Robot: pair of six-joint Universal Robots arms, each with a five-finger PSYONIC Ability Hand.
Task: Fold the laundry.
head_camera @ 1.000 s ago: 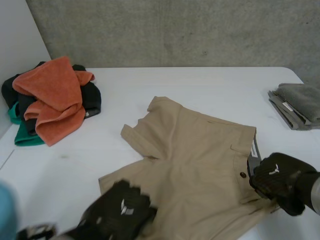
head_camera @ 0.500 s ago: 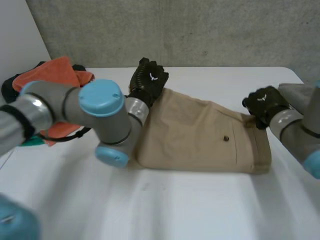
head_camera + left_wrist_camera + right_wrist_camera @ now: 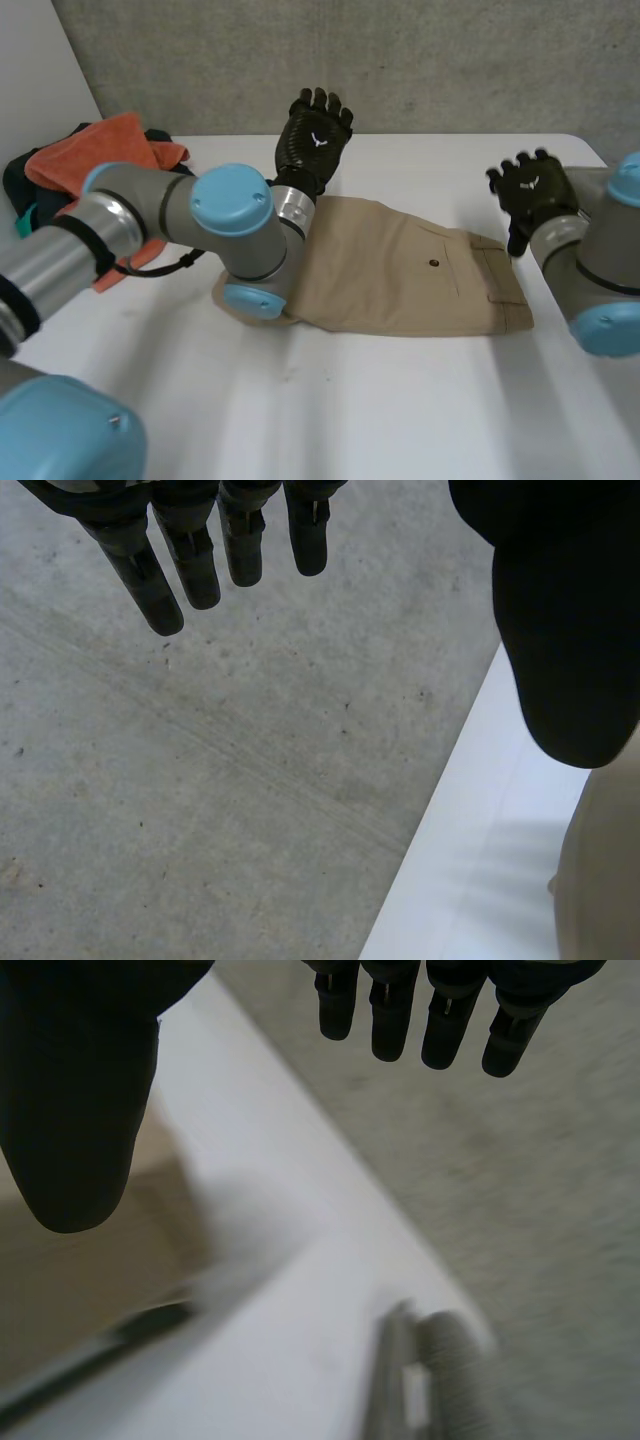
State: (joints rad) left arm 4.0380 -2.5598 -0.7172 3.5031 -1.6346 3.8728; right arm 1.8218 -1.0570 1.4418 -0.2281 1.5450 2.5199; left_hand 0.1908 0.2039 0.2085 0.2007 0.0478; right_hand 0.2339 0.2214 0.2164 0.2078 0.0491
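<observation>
Tan shorts (image 3: 400,275) lie folded in half on the white table (image 3: 330,420), back pocket and button facing up. My left hand (image 3: 314,140) is raised above the shorts' far left corner, fingers straight and spread, holding nothing. My right hand (image 3: 532,190) hovers above the waistband end on the right, fingers also straight and empty. In the left wrist view the fingers (image 3: 180,560) and thumb (image 3: 565,630) point at the concrete wall, a strip of the shorts (image 3: 600,880) beside them. In the right wrist view the fingers (image 3: 440,1010) are extended over the table, the shorts (image 3: 90,1290) below the thumb.
A heap of laundry with an orange towel (image 3: 120,165) and dark and green cloth sits at the table's far left. A folded grey stack (image 3: 590,185) lies at the far right edge, seen also as the grey stack (image 3: 450,1380) in the right wrist view. A concrete wall (image 3: 400,60) stands behind.
The shorts went from spread flat to folded in half. Both hands have let go of the cloth, opened and lifted above its far edge.
</observation>
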